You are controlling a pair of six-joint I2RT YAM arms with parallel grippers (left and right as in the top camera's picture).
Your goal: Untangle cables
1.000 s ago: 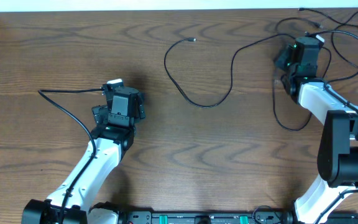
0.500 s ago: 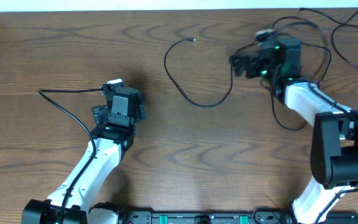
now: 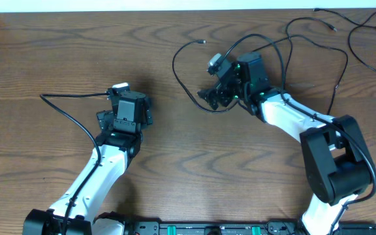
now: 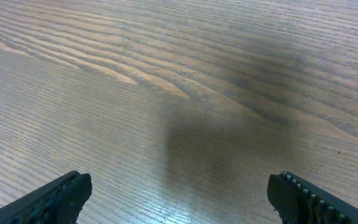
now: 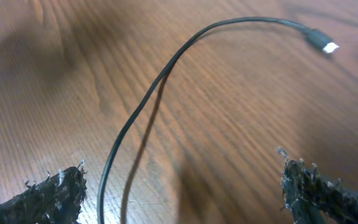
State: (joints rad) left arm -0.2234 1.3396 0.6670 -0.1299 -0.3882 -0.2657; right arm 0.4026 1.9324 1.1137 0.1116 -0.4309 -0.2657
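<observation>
While you're lining up the next grab, you're working off one relation: where the looped black cable is sitting against the right claw. I'm using the overhead clock, 12 pointing away from the arm bases.

The right claw is hovering over the low bend of that loop, jaws standing wide, gripping nothing. In the wrist view the cable is passing up between the fingers, but off-centre. It's running just beside the finger on the frame's left, and I can't tell whether it's touching it. Near the fingers its long axis is lying roughly square to the closing line. Then it's bending away toward the plug, which is lying free on the wood at about 12 o'clock from the claw.

I'm reading that as a workable pinch, provided you're shifting sideways to centre the cable first. Otherwise one finger is risking pushing it out of the gap.

The other cables are lying well apart, around 2 o'clock, near the far edge. I can't follow this loop's other end past the arm.

The left claw is sitting at 9 o'clock, well apart from every cable. Its jaws are also wide, with only bare table showing under it. The right arm is clearly the nearer one.
</observation>
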